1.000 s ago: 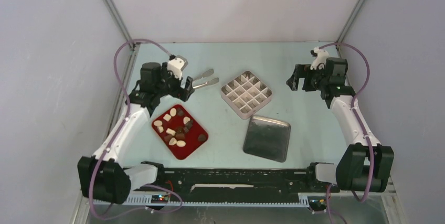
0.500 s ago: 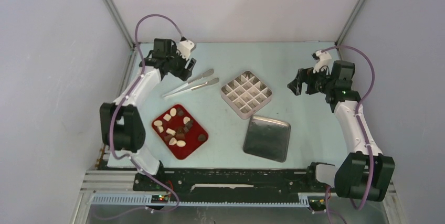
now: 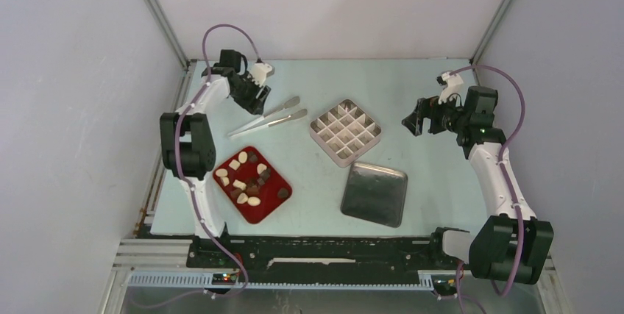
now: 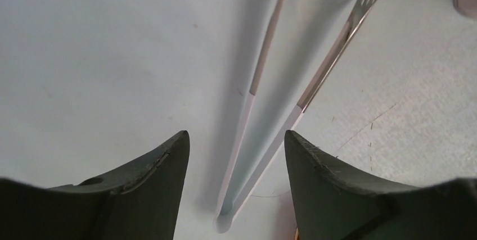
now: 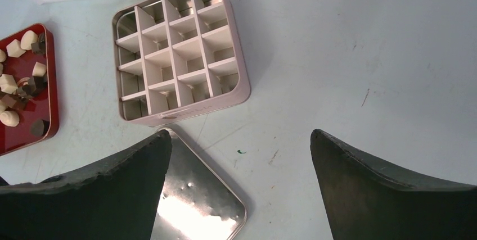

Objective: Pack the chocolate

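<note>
The chocolate [image 3: 246, 179] lies in the red tray [image 3: 271, 208] at lower left of the top view, with bare table [image 3: 412, 79] between it, the divided box [image 3: 345, 131] and the metal lid [image 3: 375, 193]. The left wrist view shows the left gripper [image 4: 236, 139] with spread fingers [image 4: 140, 195] straddling the joined end of the tongs [image 4: 225, 216], near the upper-left wall [image 3: 88, 108]; the right gripper [image 5: 241, 136] hangs wide open at right.

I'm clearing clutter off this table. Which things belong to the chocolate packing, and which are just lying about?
Job: small cream and brown chocolate pieces, red tray, pink divided box, metal tongs.
Lying about: square silver metal lid, idle for now.
</note>
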### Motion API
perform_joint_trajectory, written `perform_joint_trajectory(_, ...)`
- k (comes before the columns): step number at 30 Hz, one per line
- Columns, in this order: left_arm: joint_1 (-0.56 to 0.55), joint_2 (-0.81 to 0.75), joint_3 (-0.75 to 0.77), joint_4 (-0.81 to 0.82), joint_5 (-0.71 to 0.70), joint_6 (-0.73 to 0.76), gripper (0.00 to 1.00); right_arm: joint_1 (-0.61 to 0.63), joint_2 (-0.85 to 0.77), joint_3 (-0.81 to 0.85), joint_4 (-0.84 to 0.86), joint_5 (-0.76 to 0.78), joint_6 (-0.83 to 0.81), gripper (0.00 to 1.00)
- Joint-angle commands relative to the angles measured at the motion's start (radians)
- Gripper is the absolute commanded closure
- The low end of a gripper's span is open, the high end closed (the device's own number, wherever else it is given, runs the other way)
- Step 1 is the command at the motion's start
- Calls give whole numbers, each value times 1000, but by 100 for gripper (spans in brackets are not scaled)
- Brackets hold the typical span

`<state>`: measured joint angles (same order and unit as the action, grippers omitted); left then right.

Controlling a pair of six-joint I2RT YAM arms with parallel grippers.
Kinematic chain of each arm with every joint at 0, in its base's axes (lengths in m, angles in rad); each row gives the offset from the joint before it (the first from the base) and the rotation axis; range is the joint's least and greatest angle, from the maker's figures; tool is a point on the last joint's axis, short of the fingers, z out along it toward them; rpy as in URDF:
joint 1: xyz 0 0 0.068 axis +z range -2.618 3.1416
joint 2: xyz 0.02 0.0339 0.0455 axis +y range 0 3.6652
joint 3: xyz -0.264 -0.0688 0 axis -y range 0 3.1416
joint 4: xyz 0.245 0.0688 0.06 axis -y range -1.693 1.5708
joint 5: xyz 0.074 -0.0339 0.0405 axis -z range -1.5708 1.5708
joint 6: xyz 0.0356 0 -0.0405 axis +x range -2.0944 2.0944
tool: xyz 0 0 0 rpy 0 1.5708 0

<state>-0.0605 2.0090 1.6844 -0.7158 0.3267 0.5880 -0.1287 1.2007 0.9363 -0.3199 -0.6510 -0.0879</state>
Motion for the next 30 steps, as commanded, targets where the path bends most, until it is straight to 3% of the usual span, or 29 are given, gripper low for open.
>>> perform_joint_trajectory(1, -4, 36, 58, -72, 45, 78, 32, -3, -1, -1, 21, -19, -23, 4)
perform_joint_trajectory(6, -4, 80, 65, -40, 5, 87, 35, -3, 6, -1, 22, -29, -21, 4)
perform_joint_trajectory(11, -7, 158, 165, -132, 7, 98, 48, -4, 4, -1, 19, -30, -21, 5)
perform_joint_trajectory(22, -30, 196, 198, -171, -90, 100, 49, -4, 2, -1, 16, -44, -17, 5)
perform_joint_trajectory(30, -33, 288, 316, -290, -135, 83, 51, -8, -1, -1, 8, -51, -18, 5)
